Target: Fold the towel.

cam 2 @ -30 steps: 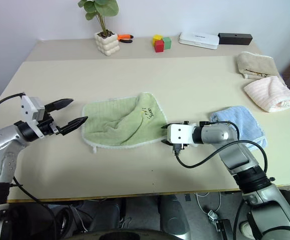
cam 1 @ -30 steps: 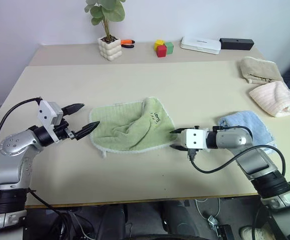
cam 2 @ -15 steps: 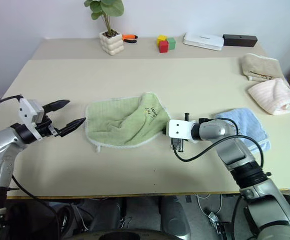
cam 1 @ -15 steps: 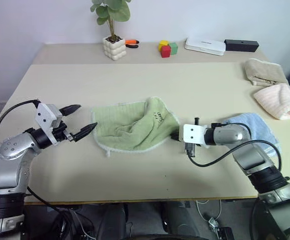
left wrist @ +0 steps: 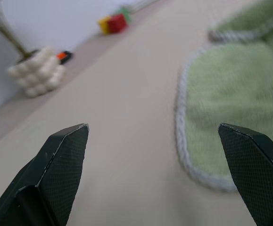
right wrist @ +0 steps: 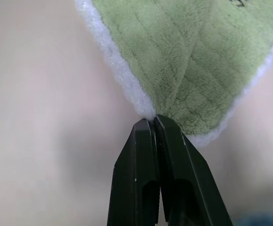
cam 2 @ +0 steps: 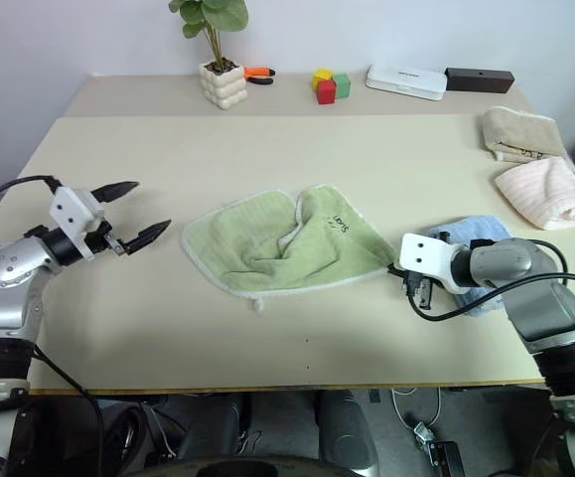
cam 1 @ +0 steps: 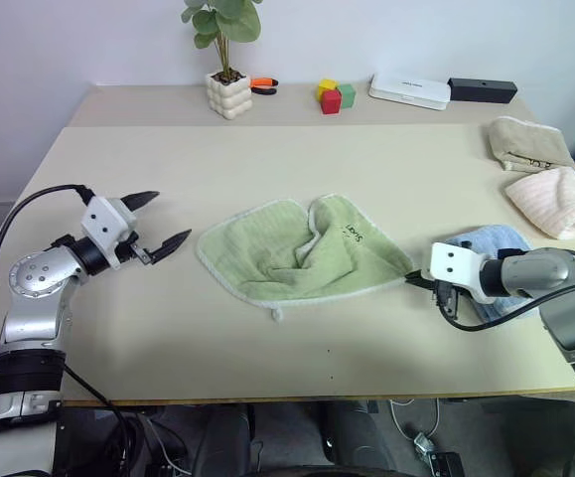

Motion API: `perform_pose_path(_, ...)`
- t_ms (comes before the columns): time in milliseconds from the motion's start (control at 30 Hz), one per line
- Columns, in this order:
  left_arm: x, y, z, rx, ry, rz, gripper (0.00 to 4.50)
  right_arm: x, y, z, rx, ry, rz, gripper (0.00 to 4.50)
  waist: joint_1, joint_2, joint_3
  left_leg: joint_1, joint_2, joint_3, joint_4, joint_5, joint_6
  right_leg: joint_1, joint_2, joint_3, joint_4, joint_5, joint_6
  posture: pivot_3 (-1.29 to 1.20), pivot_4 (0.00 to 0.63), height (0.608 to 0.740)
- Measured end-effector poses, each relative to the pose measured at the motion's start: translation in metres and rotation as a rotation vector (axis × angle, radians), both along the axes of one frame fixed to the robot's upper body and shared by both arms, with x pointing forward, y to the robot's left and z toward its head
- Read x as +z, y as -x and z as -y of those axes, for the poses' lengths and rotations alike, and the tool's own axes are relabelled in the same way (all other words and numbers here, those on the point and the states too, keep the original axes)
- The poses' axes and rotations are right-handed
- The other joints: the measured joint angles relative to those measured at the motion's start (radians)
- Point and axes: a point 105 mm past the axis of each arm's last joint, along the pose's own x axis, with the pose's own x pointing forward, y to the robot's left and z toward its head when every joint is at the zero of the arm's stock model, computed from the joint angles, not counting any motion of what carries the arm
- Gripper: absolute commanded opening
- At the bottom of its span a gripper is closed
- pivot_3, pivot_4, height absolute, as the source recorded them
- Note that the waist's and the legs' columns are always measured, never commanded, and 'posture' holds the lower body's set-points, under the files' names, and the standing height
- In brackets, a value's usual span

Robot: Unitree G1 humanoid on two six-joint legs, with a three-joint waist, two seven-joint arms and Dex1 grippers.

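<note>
The light green towel [cam 1: 302, 253] lies rumpled in the middle of the table, its white edging and black handwritten mark showing. My right gripper [cam 1: 413, 280] is shut on the towel's right corner; in the right wrist view the closed fingertips [right wrist: 151, 120] pinch the white edging of the towel [right wrist: 183, 56]. My left gripper [cam 1: 170, 217] hovers open just left of the towel's left edge, apart from it. In the left wrist view its fingers [left wrist: 65, 150] stand wide, with the towel's edging [left wrist: 188, 155] ahead of them.
A light blue towel [cam 1: 486, 243] lies under my right forearm. Beige [cam 1: 528, 144] and pink [cam 1: 560, 199] towels sit at the right edge. Along the back stand a potted plant [cam 1: 226, 94], an orange tool [cam 1: 262, 84], coloured blocks [cam 1: 332, 95], a white box [cam 1: 409, 90] and a black box [cam 1: 482, 89].
My right gripper shut on the towel's right corner and drew it to the right; the towel slid and spread that way. The left gripper stayed open and rolled somewhat.
</note>
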Motion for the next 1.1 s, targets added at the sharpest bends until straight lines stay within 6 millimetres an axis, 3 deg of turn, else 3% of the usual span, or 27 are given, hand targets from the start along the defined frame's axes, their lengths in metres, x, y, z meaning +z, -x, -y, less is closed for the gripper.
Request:
perform_pose_path(67, -0.007, 0.002, 0.002, -0.047, -0.028, -0.031, 4.5, -0.001, -0.002, 0.009, -0.024, 0.015, 0.011, 0.09, 0.002, 0.0, 0.0, 0.0, 0.0, 0.0, 0.0, 0.0, 0.0, 0.0, 0.0, 0.0, 0.0, 0.0, 0.0, 0.0, 0.15, 0.74)
perform_pose_path(200, -0.027, 0.011, 0.024, -0.232, -0.098, -0.137, 4.5, -0.001, -0.006, 0.003, -0.007, -0.006, 0.036, 0.09, 0.003, 0.0, 0.0, 0.0, 0.0, 0.0, 0.0, 0.0, 0.0, 0.0, 0.0, 0.0, 0.0, 0.0, 0.0, 0.0, 0.15, 0.74)
perform_pose_path(367, -0.031, 0.014, 0.04, -0.385, -0.146, -0.213, 4.5, -0.003, -0.006, -0.002, -0.003, -0.032, 0.035, 0.09, 0.002, 0.0, 0.0, -0.001, 0.0, 0.0, 0.0, 0.0, 0.0, 0.0, 0.0, 0.0, 0.0, 0.0, 0.0, 0.0, 0.15, 0.74)
perform_pose_path(567, -0.058, 0.003, 0.058, -0.442, -0.16, -0.287, 4.5, -0.004, -0.006, -0.004, -0.005, -0.039, 0.04, 0.09, 0.001, 0.0, 0.0, -0.001, 0.0, 0.0, 0.0, 0.0, 0.0, 0.0, 0.001, 0.0, 0.0, 0.0, 0.0, 0.0, 0.15, 0.74)
perform_pose_path(633, -0.058, -0.003, 0.062, -0.449, -0.17, -0.278, 4.5, -0.004, -0.006, -0.004, -0.012, -0.039, 0.037, 0.09, 0.003, 0.001, -0.001, 0.0, 0.0, 0.0, 0.001, 0.0, 0.0, 0.0, 0.001, 0.0, 0.001, 0.0, 0.0, 0.0, 0.15, 0.74)
perform_pose_path(733, -0.063, -0.007, 0.063, -0.453, -0.165, -0.318, 3.61, -0.005, -0.006, -0.004, -0.014, -0.041, 0.037, 0.0, 0.004, 0.005, -0.003, 0.001, 0.0, 0.0, 0.002, 0.0, 0.0, 0.002, 0.0, 0.0, 0.001, 0.0, 0.0, 0.0, 0.15, 0.74)
perform_pose_path(967, -0.07, -0.013, 0.068, -0.46, -0.184, -0.417, 0.26, -0.007, -0.005, -0.005, -0.017, -0.045, 0.033, 0.0, 0.002, 0.011, -0.007, 0.014, 0.0, 0.0, 0.0, 0.0, 0.0, 0.014, 0.001, 0.001, 0.0, -0.002, -0.002, 0.0, 0.15, 0.74)
perform_pose_path(1000, -0.071, -0.015, 0.067, -0.447, -0.168, -0.444, 0.03, -0.006, -0.005, -0.005, -0.017, -0.045, 0.035, 0.0, 0.002, 0.011, -0.007, 0.014, 0.0, 0.0, 0.0, 0.0, 0.0, 0.014, 0.001, 0.001, 0.0, -0.002, -0.002, 0.0, 0.15, 0.74)
perform_pose_path(1100, -0.07, -0.017, 0.065, -0.426, -0.135, -0.49, 0.03, -0.006, -0.005, -0.005, -0.021, -0.047, 0.04, 0.0, 0.0, 0.012, -0.007, 0.014, 0.0, 0.0, 0.0, 0.0, 0.0, 0.013, 0.001, 0.001, 0.0, -0.001, 0.0, 0.0, 0.15, 0.74)
